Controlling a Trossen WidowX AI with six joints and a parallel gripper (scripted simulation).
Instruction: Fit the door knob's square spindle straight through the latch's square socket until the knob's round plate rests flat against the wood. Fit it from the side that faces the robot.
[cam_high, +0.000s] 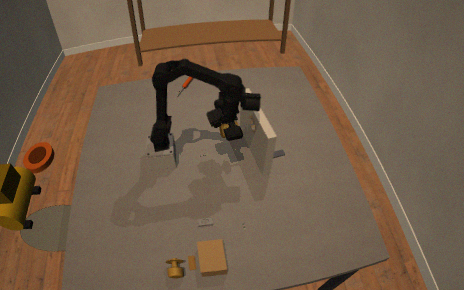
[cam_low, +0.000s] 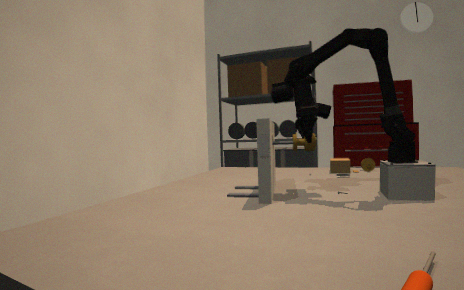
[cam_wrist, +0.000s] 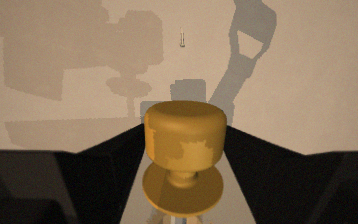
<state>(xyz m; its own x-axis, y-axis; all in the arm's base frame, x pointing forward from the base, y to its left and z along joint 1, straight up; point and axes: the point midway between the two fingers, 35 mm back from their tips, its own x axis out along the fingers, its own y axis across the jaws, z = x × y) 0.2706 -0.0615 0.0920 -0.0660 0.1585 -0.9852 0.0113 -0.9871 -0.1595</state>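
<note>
My gripper (cam_high: 226, 129) (cam_low: 306, 140) (cam_wrist: 183, 129) is shut on a brass door knob (cam_high: 222, 132) (cam_low: 306, 143) (cam_wrist: 184, 134) and holds it in the air. In the wrist view the knob's round head faces the camera, with its round plate (cam_wrist: 183, 190) behind it; the spindle is mostly hidden. An upright pale wood panel (cam_high: 262, 136) (cam_low: 265, 160) stands on the grey table. The knob hangs on the robot's side of the panel, a short gap away from its face. A small pale latch spot (cam_high: 253, 127) shows on that face.
The robot's base block (cam_high: 163, 148) (cam_low: 407, 180) stands left of the panel. A second brass knob (cam_high: 175, 268) (cam_low: 368, 164) and a cardboard box (cam_high: 212, 256) (cam_low: 340, 165) lie near the table's front edge. An orange screwdriver (cam_high: 185, 85) (cam_low: 419, 279) lies behind the arm.
</note>
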